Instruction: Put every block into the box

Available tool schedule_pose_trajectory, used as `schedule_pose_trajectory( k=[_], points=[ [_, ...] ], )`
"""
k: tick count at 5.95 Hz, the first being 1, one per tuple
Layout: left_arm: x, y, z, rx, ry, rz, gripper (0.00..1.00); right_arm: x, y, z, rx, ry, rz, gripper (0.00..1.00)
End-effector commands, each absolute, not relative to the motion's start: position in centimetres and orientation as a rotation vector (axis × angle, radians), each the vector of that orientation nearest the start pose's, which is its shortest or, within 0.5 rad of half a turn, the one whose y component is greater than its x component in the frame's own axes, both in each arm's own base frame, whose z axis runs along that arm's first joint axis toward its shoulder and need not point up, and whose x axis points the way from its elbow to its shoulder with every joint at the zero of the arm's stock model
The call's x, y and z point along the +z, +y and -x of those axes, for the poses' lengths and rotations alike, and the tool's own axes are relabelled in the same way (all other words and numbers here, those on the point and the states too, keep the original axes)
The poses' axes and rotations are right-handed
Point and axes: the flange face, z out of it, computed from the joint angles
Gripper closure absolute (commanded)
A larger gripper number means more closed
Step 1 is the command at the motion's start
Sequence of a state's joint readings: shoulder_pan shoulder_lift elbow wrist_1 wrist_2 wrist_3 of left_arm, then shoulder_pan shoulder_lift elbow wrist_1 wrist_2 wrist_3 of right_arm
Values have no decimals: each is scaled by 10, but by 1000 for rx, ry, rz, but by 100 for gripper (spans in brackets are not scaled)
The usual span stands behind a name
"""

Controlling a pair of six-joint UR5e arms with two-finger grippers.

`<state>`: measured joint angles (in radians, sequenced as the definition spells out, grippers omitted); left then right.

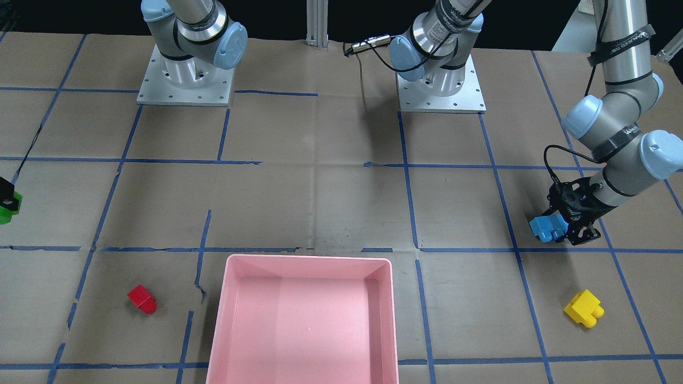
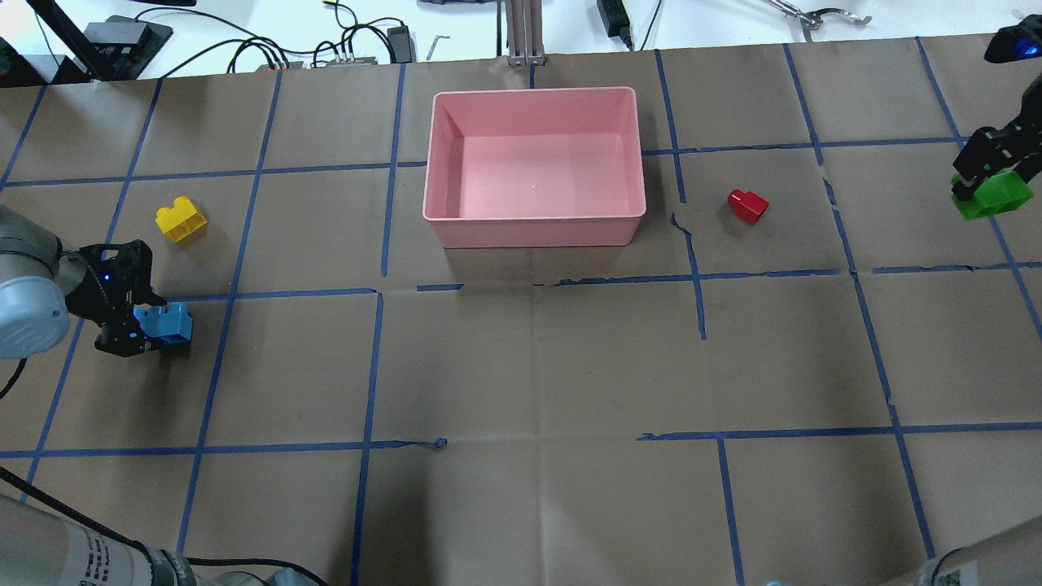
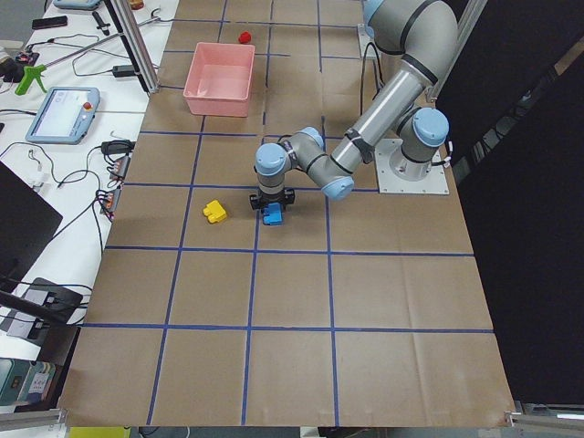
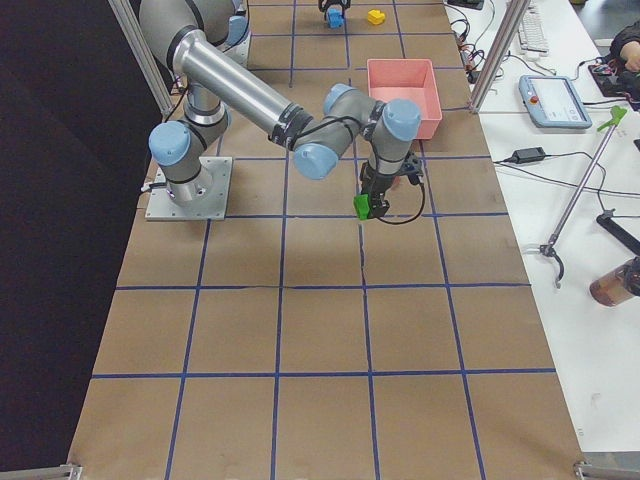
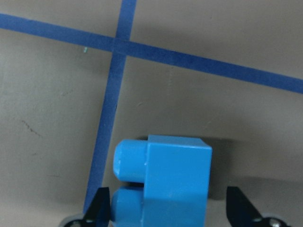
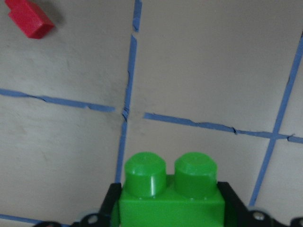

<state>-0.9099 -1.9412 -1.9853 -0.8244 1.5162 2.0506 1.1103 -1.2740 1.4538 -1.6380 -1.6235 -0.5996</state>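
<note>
Glossy plastic blocks (image 1: 584,309) and smooth pink plastic box (image 1: 304,320) sit on matt, creased brown paper (image 1: 320,202).

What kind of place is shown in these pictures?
Most likely a robotics lab. Two arms are bolted to a paper-covered table marked with a blue tape grid, cables and tools lie along its far edge, and a teach pendant rests on the side bench.

Taped table (image 2: 529,366) — box (image 2: 533,232), red block (image 2: 747,205), yellow block (image 2: 180,220)

Overhead and front views face each other, sharing the box (image 2: 533,167); side views seemingly distant.
</note>
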Motion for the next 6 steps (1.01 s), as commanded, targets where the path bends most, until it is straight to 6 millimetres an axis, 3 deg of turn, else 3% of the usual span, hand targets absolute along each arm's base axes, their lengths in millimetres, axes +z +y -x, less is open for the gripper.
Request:
schedule_pose_trajectory(
  k=[1, 2, 3, 5, 6],
  points=[
    [189, -500, -219, 37, 2362, -2033, 70, 425, -612, 64, 212, 3105, 43, 62],
    [206, -512, -206, 76, 2296, -2038, 76, 425, -614, 40, 210, 3104, 16, 62],
    [237, -527, -164, 47, 2198, -2061, 77, 425, -613, 37, 217, 3103, 11, 62],
    [265, -551, -70, -41, 2116, -2081, 79, 425, -612, 36, 229, 3102, 16, 63],
    [300, -581, -20, -116, 2062, -2045, 79, 424, -612, 36, 231, 3101, 16, 63]
  ],
)
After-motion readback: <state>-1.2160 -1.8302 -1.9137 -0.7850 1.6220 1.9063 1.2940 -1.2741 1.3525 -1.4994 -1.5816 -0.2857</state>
